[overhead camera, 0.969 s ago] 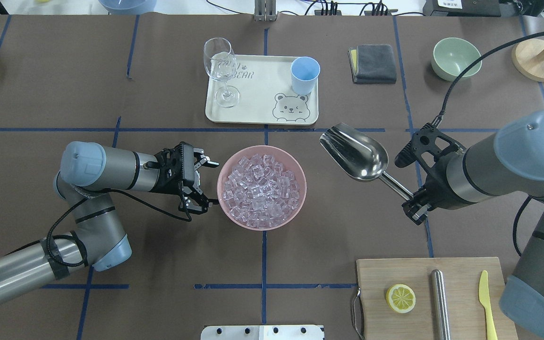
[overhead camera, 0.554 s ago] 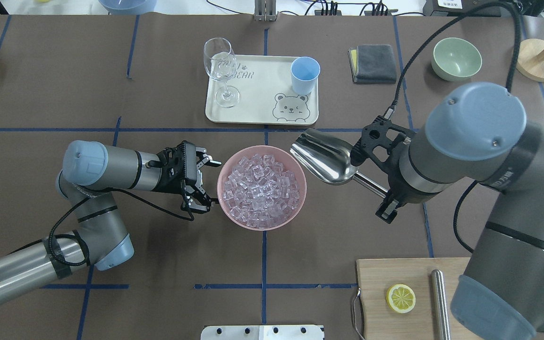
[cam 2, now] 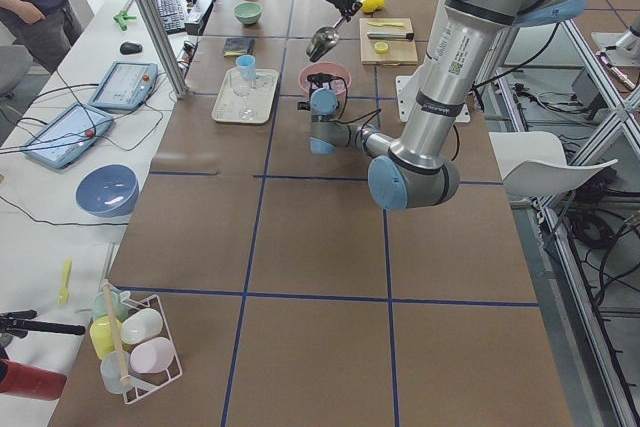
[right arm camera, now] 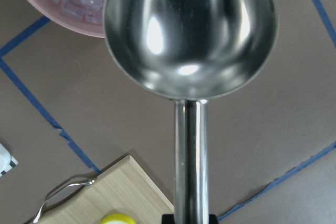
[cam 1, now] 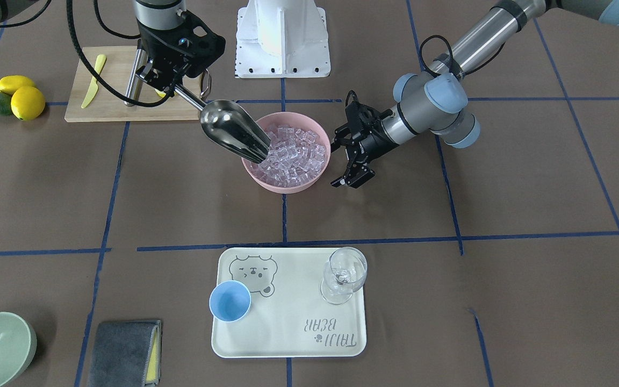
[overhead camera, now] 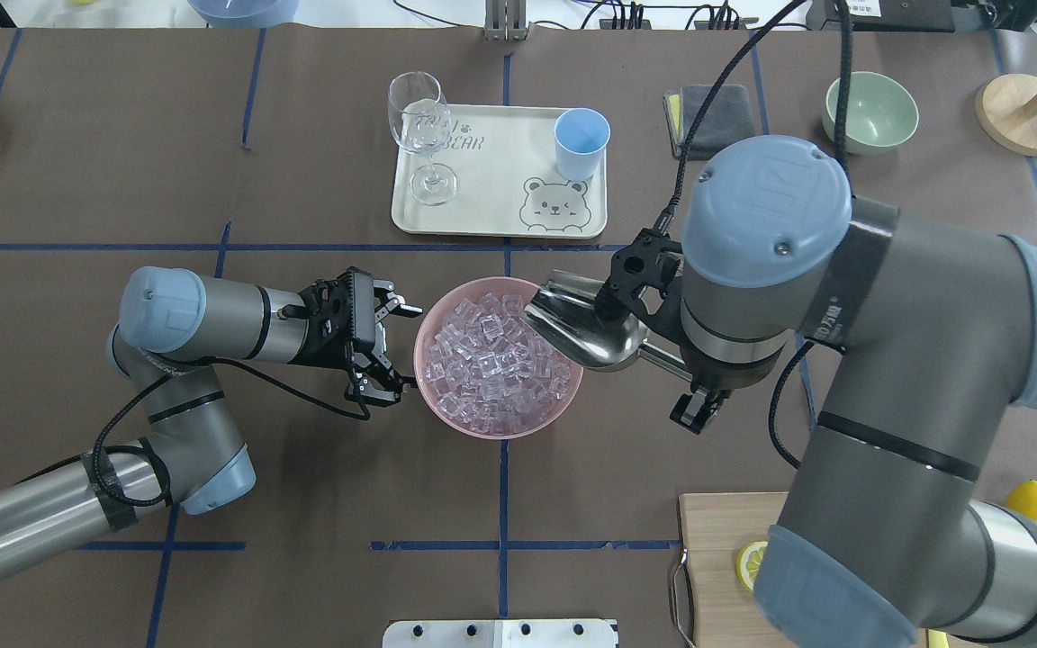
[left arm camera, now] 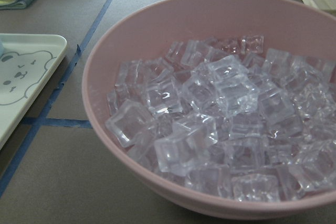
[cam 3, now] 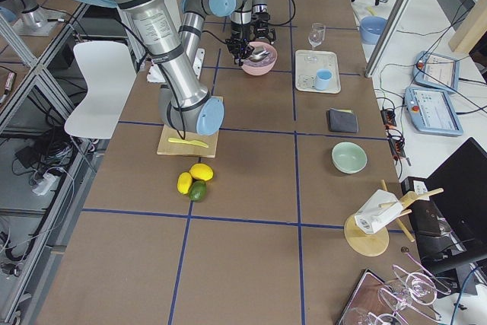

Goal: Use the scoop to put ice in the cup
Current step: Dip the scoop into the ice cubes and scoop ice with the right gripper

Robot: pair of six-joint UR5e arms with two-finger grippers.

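The steel scoop (overhead camera: 577,326) is held by its handle in my right gripper (cam 1: 172,86), which is shut on it. Its trough tilts mouth-down over the right rim of the pink bowl (overhead camera: 446,409), with the lip still above the ice (overhead camera: 491,355). The trough looks empty in the right wrist view (right arm camera: 191,30). My left gripper (overhead camera: 403,349) is open and empty, level beside the bowl's left side, apart from it. The ice fills the left wrist view (left arm camera: 220,114). The light-blue cup (overhead camera: 581,142) stands empty on the cream tray (overhead camera: 491,193) beyond the bowl.
A clear wine glass (overhead camera: 419,126) stands on the tray's left end. A grey cloth (overhead camera: 716,117) and green bowl (overhead camera: 870,110) are at far right. A cutting board (cam 1: 116,107) with a yellow knife (cam 1: 93,80) lies near my right base, with lemons (cam 1: 19,99) beside it.
My right arm has swung left with the scoop, from right of the bowl to its right rim, and tipped the mouth down. The left gripper has hardly moved.
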